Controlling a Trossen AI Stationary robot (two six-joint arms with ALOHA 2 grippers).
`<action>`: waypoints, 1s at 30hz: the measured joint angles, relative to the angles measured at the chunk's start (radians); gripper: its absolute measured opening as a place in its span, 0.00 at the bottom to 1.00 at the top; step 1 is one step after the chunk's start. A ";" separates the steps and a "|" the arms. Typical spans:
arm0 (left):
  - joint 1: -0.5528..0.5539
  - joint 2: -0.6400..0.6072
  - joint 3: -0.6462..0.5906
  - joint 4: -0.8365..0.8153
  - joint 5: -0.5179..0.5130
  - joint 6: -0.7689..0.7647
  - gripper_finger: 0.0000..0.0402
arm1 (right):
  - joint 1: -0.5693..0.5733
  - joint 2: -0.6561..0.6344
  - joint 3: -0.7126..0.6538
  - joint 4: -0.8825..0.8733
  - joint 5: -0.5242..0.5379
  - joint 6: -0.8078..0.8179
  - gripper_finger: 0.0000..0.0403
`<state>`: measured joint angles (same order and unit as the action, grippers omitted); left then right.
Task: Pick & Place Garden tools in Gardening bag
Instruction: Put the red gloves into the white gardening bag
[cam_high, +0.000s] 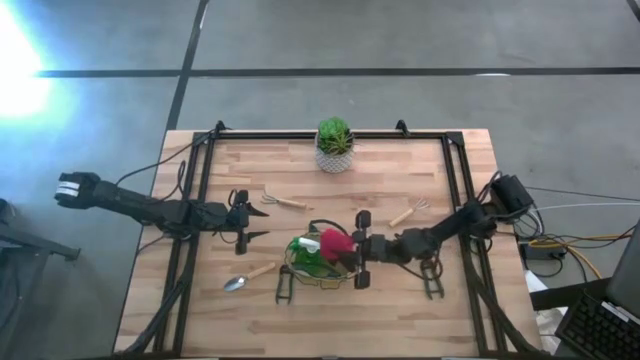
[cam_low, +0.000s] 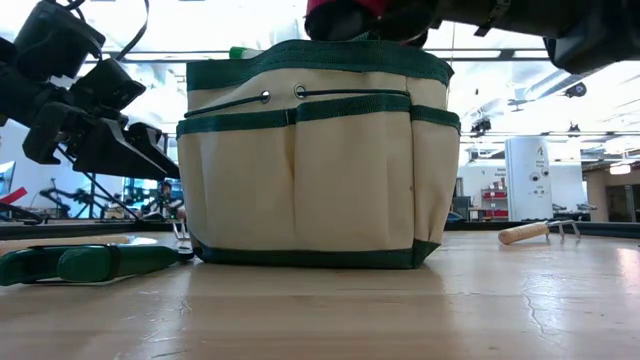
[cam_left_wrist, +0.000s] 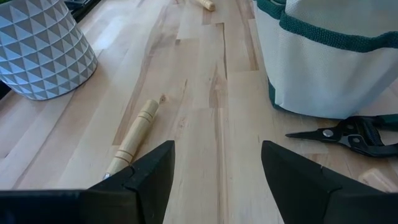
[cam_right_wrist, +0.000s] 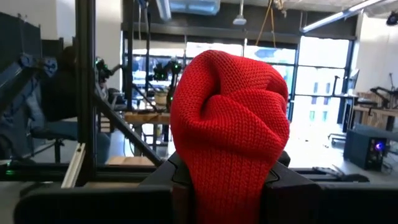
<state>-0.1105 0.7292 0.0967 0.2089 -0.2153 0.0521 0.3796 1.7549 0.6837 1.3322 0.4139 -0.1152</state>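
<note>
The beige gardening bag with green trim stands at the table's middle near side; it also shows in the low view. A green item lies inside it. My right gripper is shut on a red knitted item above the bag's opening. My left gripper is open and empty, left of the bag, above bare table. A wooden-handled rake and a trowel lie flat on the table near it. My right gripper pinches the red knitted item's lower part between its two fingers. The fingers come level from the table's right side. The bunched cloth bulges out past the fingers and sits over the bag's rim, clear of the table.
A potted plant in a white pot stands at the far middle. A second rake lies right of the bag. Dark shears lie at the bag's near left and under my right arm. Black frame rails run along the table's sides.
</note>
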 joint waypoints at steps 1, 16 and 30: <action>0.000 0.000 0.000 0.000 0.000 0.000 0.60 | -0.004 0.009 0.004 0.000 -0.003 0.008 0.13; 0.000 0.000 0.000 -0.001 0.000 0.000 0.60 | -0.031 0.051 0.012 -0.044 -0.033 0.078 0.13; 0.000 0.000 0.000 -0.001 0.000 0.000 0.60 | -0.049 0.033 0.012 -0.132 -0.051 0.115 0.13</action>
<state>-0.1107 0.7292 0.0967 0.2077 -0.2150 0.0521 0.3309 1.7882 0.6960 1.2003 0.3634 0.0002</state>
